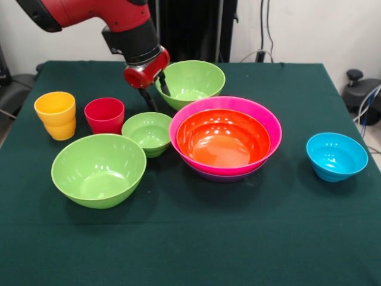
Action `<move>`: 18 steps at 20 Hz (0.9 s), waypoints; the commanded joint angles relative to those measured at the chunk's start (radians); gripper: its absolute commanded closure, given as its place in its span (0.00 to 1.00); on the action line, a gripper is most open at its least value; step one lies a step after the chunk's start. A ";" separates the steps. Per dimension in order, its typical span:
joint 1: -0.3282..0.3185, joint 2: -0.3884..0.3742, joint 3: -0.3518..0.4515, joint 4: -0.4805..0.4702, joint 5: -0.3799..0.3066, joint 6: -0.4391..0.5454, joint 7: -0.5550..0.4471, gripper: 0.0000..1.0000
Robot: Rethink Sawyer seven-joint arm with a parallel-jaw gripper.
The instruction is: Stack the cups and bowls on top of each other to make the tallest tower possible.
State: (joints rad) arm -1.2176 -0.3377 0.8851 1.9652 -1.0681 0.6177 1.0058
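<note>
Nearest to where I stand sits a large lime green bowl, glossy plastic, round and deep, with nothing in it but reflected light on its smooth inner wall. Just behind it to the right is a small lime green bowl of the same shiny make, also empty. Left of that stand the cups: a red cup, squat and slightly tapered, and a yellow cup seated inside an orange one, whose ribbed lower body peeks out beneath it.

Toward the middle is the tower so far: a wide orange bowl nested inside a hot pink bowl, and under both a sliver of purple bowl shows at the near edge. The orange bowl holds nothing. Off to the right, well apart, a small sky blue bowl sits alone and empty.

At the back a second large lime green bowl is tilted, its near left rim lifted. The gripper, thin dark fingers below a red wrist, is closed on that rim, one finger inside the bowl and one outside. Everything rests on a dark green tablecloth, matte and faintly creased.
</note>
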 commanded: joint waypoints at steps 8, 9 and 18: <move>0.013 -0.140 0.067 0.013 0.093 0.168 -0.321 0.00; 0.013 -0.158 0.078 0.024 0.110 0.178 -0.315 0.00; 0.008 -0.270 0.157 0.115 0.193 0.197 -0.258 0.00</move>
State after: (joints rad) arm -1.2344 -0.5369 0.9786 2.0172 -0.8971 0.7107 1.0058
